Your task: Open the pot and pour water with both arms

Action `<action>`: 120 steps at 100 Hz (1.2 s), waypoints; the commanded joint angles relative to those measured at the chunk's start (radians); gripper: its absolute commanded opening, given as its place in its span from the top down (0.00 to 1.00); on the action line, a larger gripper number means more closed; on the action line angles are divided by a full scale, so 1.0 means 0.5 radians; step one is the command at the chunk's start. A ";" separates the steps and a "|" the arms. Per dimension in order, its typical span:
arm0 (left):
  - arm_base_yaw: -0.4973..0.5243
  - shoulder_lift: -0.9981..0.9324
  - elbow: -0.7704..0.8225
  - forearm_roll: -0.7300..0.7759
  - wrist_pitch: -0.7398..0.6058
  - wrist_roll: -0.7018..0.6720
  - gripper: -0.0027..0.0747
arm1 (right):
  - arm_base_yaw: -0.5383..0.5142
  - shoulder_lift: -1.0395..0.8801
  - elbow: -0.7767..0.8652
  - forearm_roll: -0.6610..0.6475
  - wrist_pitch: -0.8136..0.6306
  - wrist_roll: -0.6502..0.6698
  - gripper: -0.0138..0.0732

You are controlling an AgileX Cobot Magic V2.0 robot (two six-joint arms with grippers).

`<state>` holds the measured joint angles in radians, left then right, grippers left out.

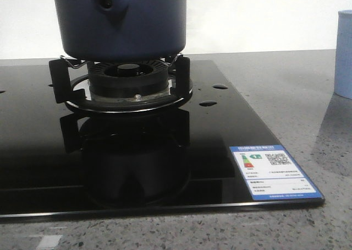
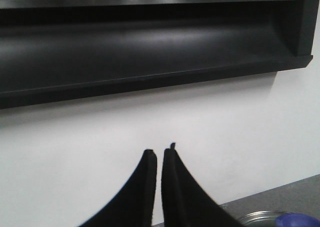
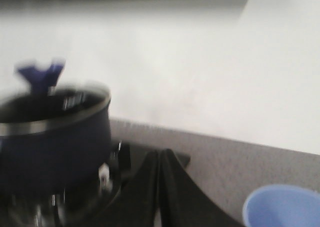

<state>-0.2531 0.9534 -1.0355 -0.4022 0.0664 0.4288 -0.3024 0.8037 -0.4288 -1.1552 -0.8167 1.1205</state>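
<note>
The dark navy pot (image 1: pixel 124 21) stands on the burner grate (image 1: pixel 124 87) of the black glass hob; its handle lug with a hole faces the front camera. In the blurred right wrist view the pot (image 3: pixel 55 137) carries a steel-rimmed lid with a blue knob (image 3: pixel 39 74). My right gripper (image 3: pixel 160 154) is shut and empty, beside the pot and apart from it. My left gripper (image 2: pixel 160 152) is shut and empty, held high facing the white wall; a steel lid rim (image 2: pixel 260 218) and a blue knob (image 2: pixel 297 220) show low in its view. Neither gripper shows in the front view.
A pale blue cup (image 1: pixel 344 54) stands on the grey counter right of the hob; it also shows in the right wrist view (image 3: pixel 282 207). A dark range hood (image 2: pixel 150 47) hangs on the wall above. An energy label (image 1: pixel 274 172) sits on the hob's front right corner.
</note>
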 commanded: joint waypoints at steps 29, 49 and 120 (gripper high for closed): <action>0.249 -0.632 0.278 0.144 -0.133 0.001 0.99 | 0.016 -0.229 -0.544 -0.156 0.073 0.663 0.90; 0.252 -1.165 0.815 0.085 -0.168 0.001 0.99 | 0.078 -0.616 -0.263 -0.261 0.324 0.659 0.90; 0.252 -1.923 1.543 -0.124 -0.154 0.001 0.99 | 0.163 -1.369 0.510 -0.559 0.655 0.659 0.90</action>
<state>-0.1304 -0.0047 -0.2408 -0.4475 0.0546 0.4288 -0.2229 0.1080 -0.1512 -1.4614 -0.5011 1.4482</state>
